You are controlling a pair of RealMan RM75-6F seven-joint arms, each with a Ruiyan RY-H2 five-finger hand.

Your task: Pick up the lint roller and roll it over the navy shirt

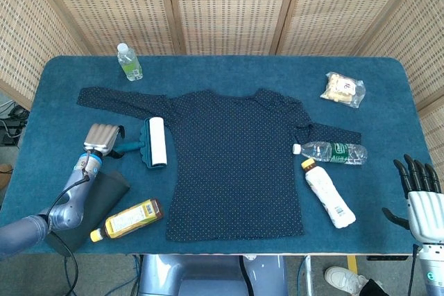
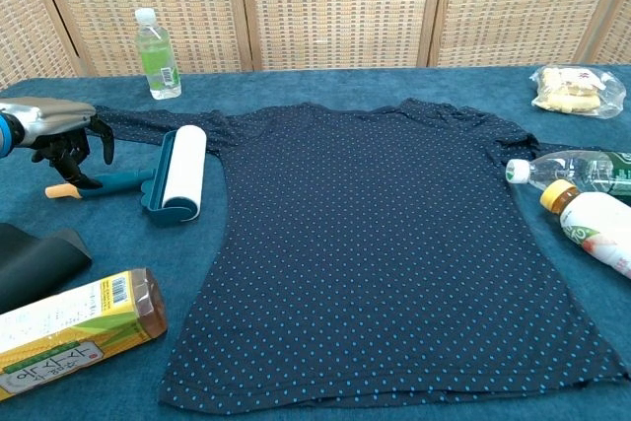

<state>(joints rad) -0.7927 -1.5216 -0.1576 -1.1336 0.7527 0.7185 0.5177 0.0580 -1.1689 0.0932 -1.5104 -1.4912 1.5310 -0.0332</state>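
Fingers (image 2: 74, 150) of left hand (image 2: 49, 130) spread over one lint roller (image 2: 148, 178), ungrasped; one navy shirt (image 2: 385, 244); four bottles.

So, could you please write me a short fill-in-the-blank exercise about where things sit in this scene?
1. The left hand hovers over the lint roller at its ____ end.
2. The roller's white drum lies partly on the navy shirt's ____.
3. The right hand, at the table's edge, holds ____.
4. The snack bag lies near the table's far ____ corner.

Missing words: handle; sleeve; nothing; right
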